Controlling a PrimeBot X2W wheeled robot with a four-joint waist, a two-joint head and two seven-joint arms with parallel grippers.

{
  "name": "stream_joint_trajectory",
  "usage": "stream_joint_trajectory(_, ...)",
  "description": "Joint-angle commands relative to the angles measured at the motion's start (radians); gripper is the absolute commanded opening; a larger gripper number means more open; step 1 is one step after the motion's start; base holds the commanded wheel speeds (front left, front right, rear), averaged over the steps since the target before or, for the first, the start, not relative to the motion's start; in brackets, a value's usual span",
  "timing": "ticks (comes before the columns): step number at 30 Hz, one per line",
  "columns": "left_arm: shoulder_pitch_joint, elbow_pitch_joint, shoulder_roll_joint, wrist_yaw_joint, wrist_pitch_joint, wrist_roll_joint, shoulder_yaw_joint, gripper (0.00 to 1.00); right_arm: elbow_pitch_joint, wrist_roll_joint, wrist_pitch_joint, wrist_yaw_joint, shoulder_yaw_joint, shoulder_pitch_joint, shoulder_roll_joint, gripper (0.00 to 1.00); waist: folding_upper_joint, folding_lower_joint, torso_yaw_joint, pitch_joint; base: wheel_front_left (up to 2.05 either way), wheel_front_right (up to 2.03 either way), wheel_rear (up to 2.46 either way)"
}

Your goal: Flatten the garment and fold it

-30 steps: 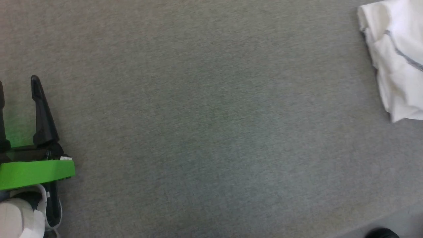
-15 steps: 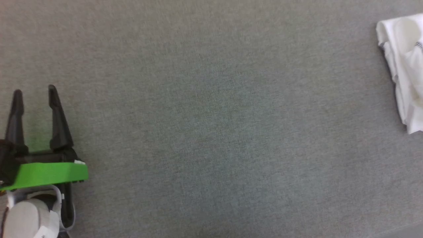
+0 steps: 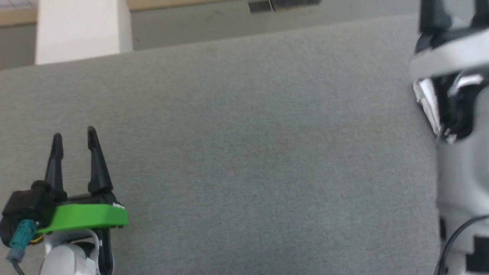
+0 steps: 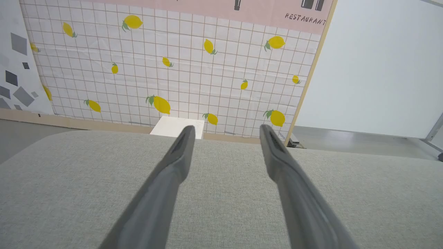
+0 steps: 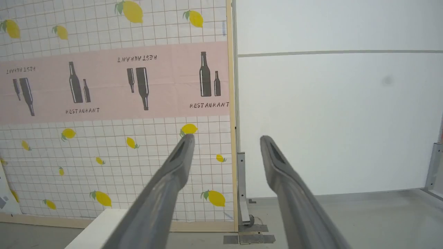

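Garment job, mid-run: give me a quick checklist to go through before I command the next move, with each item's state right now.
1. Left gripper open and empty: ok, fingers apart above the grey surface.
2. Right gripper open and empty: ok, fingers apart, aimed at the wall.
3. Garment located: cannot tell; a white sliver beside the right arm may be it.
4. Garment flat: cannot tell.
5. White box off the surface: ok, it stands beyond the far edge.
6. Head view sharp on the right: not ok, the right arm is blurred.
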Motion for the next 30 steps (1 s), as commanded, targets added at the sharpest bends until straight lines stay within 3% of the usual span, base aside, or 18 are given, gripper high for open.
stream_joint_trajectory(1,0.013,0.006,-0.003,0.002,-0.01,-0.006,-0.004,1.0,-0.018,-0.008,-0.036,-0.002,0.014,0.048,0.01,1.0,0.0,0.0001,0.086,-0.101,0.0,0.0,0.0)
stream_joint_trajectory(6,0.016,0.024,-0.014,0.009,-0.02,0.006,-0.015,1.0,-0.046,0.022,-0.165,-0.002,0.045,0.208,0.028,1.0,0.0,0.0001,0.136,-0.149,0.0,0.0,0.0)
stream_joint_trajectory(10,0.011,0.041,-0.025,0.016,-0.025,0.011,-0.023,1.0,-0.033,0.063,-0.207,-0.002,0.052,0.312,0.029,1.0,0.0,0.0001,0.161,-0.169,0.0,0.0,0.0)
stream_joint_trajectory(30,0.002,0.228,-0.044,-0.001,-0.029,0.076,-0.146,1.0,-0.022,0.023,-0.222,-0.002,0.013,0.681,0.029,1.0,0.0,0.0001,0.208,-0.192,0.0,0.0,0.0)
